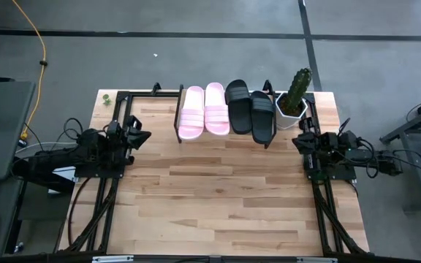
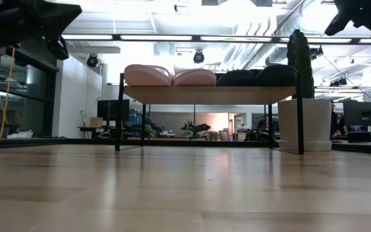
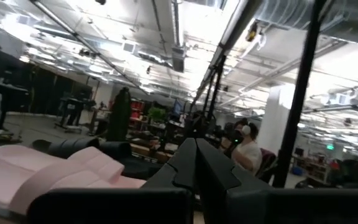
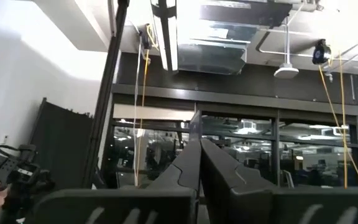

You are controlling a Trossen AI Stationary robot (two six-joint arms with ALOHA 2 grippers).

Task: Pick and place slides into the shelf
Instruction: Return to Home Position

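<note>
as the four slides (image 1: 226, 108) sit on the shelf (image 2: 208, 95) and the left gripper (image 1: 143, 136) and right gripper (image 1: 298, 140) are both pinched closed and empty, the risk is the right one brushing the cactus (image 1: 296, 91) or shelf, jolting a slide off.

Both arms are finished in black throughout, with pale slanted marks on the right gripper's crossbar. The left gripper (image 1: 142, 136) carries two matte dark fingers (image 3: 182, 169). Each is angular, tapers to a narrow tip and has a flat inner face, and the two faces meet along a straight seam. Directly behind the fingers runs a wide dark crossbar (image 3: 104, 205) with rounded edges. The right gripper (image 1: 299, 140) has matching fingers (image 4: 185, 171) and crossbar (image 4: 104, 208). Behind each gripper sits a blocky wrist housing (image 1: 93, 140), with loose black cables (image 1: 71, 128) looping from it.
</note>
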